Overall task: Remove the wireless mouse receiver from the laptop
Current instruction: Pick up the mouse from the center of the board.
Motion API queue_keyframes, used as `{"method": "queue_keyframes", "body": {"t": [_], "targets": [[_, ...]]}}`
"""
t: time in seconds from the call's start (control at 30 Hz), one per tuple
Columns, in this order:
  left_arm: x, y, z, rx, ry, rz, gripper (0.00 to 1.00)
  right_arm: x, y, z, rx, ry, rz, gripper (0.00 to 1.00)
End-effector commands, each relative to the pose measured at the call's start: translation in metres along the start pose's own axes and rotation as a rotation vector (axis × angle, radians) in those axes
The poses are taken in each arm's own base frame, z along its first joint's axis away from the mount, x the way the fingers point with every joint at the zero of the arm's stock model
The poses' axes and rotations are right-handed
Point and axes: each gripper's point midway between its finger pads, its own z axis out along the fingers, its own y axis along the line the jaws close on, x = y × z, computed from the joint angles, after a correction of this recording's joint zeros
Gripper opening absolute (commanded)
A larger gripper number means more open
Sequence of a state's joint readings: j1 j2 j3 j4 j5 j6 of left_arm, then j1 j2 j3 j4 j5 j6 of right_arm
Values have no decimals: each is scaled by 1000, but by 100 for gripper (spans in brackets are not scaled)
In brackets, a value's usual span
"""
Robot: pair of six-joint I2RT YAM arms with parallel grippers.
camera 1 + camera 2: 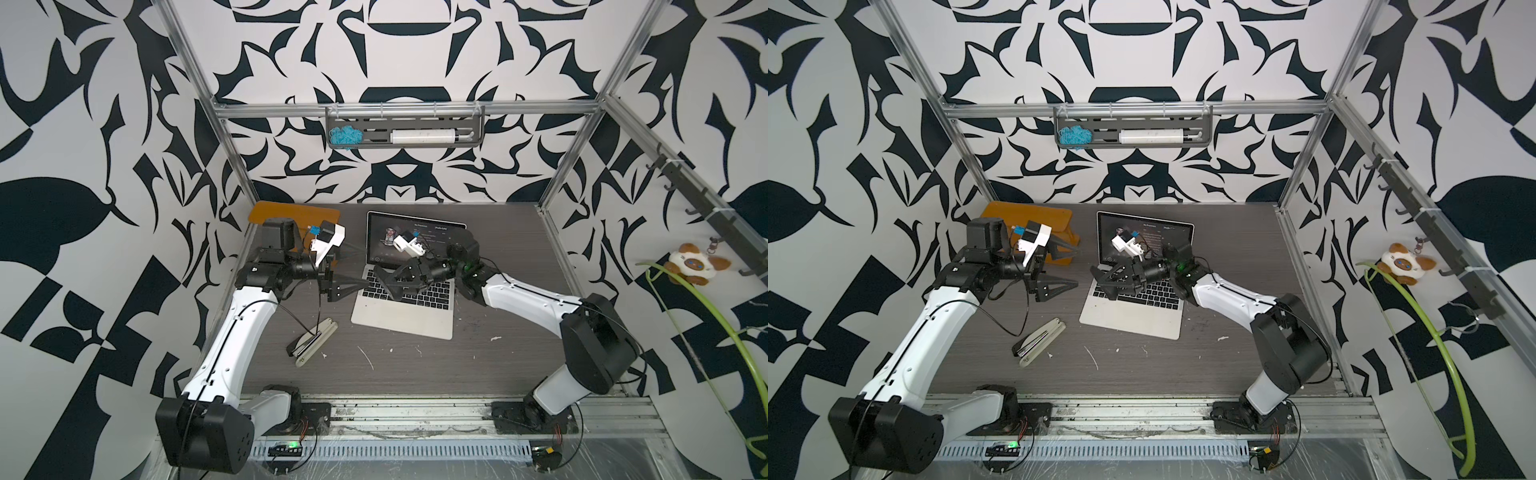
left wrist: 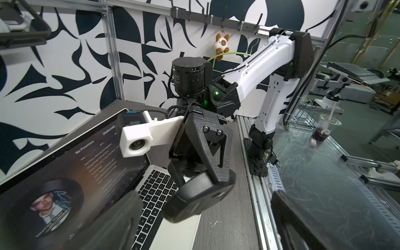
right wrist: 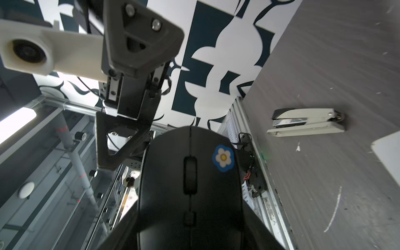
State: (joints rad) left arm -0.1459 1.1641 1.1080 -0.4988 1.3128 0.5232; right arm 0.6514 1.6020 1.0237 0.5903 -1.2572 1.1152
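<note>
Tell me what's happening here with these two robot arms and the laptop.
The right pincer is gripping a black mouse, held in the air over the laptop. The left pincer is open and empty. It hovers beside the laptop's left edge, pointing toward the mouse. I can't make out the receiver in any view.

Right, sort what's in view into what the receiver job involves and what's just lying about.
Job: laptop; left gripper, open beside its left edge; right gripper, closed on the black mouse over the keyboard. The receiver itself is too small to make out.
Lying about: stapler, orange board, plush toy, blue yarn, white tube.
</note>
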Motion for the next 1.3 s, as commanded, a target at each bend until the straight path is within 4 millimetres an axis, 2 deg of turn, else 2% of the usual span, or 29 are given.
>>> {"method": "queue_keyframes", "body": {"t": [0.0, 0.2, 0.37, 0.5, 0.57, 0.6, 0.77, 0.93, 1.07, 1.2, 1.27], "targets": [[-2, -26, 1, 81, -32, 67, 99, 0, 57, 1, -97, 64, -208, 28], [4, -39, 10, 118, -19, 95, 99, 7, 69, 15, -134, 136, -221, 27], [11, -44, 16, 133, -3, 108, 96, 5, 66, 22, -138, 146, -204, 26], [17, -40, 19, 135, 7, 108, 87, 6, 67, 29, -145, 153, -204, 26], [18, -38, 20, 137, 8, 100, 86, 5, 67, 30, -146, 147, -205, 26], [18, -38, 20, 140, 7, 98, 81, 4, 67, 30, -146, 145, -207, 26], [24, -35, 21, 121, 25, 89, 74, 4, 67, 30, -148, 145, -207, 26], [23, -37, 20, 122, 23, 97, 62, 3, 68, 31, -159, 155, -198, 26], [23, -37, 20, 122, 23, 93, 44, 2, 67, 32, -161, 162, -195, 26], [24, -35, 21, 124, 25, 85, 12, 1, 67, 32, -162, 162, -200, 28], [25, -34, 21, 126, 25, 77, 2, 0, 68, 32, -162, 158, -203, 35]]}}
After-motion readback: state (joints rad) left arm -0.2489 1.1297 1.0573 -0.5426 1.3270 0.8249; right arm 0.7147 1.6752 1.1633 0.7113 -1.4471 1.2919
